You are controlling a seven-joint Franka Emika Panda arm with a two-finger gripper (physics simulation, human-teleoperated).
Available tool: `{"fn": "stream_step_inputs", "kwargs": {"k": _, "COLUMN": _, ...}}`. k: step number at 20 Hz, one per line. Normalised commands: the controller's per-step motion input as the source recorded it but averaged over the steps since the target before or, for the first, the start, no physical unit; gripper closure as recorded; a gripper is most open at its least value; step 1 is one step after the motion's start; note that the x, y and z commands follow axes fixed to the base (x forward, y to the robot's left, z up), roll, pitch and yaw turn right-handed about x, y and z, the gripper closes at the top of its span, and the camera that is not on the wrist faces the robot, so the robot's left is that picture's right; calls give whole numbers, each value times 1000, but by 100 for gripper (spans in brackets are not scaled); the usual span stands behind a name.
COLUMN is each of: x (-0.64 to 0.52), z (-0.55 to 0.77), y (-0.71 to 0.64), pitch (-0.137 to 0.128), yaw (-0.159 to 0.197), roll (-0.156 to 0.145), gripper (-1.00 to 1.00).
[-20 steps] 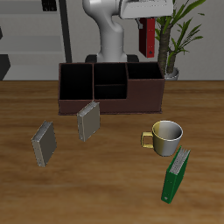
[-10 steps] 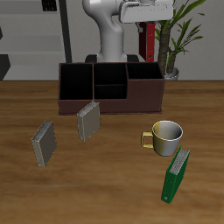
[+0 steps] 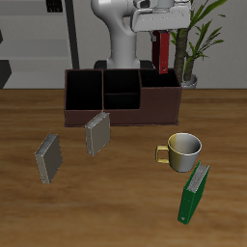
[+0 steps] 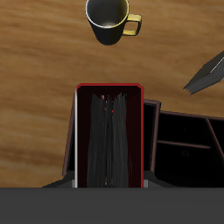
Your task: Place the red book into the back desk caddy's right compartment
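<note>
My gripper is shut on the red book and holds it upright in the air, just above the back desk caddy. The book hangs over the caddy's right compartment, its lower edge close to the rim. In the wrist view the red book fills the middle, seen edge-on between the jaws, with the caddy's black-lined sections beside it. The compartment under the book is hidden there.
A yellow-rimmed mug stands toward the table's front, with a green book leaning nearer the front edge. Two grey books stand in front of the caddy. A potted plant rises behind the caddy's end.
My gripper has moved a little sideways and lower with the red book, bringing it closer over the caddy's end section. Nothing else has moved.
</note>
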Motion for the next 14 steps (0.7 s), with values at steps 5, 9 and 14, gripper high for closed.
{"fn": "stream_step_inputs", "kwargs": {"k": 5, "x": 42, "z": -168, "y": -73, "pitch": 30, "yaw": -9, "roll": -6, "gripper": 100}}
{"fn": "stream_step_inputs", "kwargs": {"k": 9, "x": 16, "z": -208, "y": 5, "pitch": 29, "yaw": 2, "roll": 15, "gripper": 100}}
{"fn": "stream_step_inputs", "kwargs": {"k": 14, "x": 35, "z": -230, "y": -13, "pitch": 39, "yaw": -2, "roll": 3, "gripper": 100}}
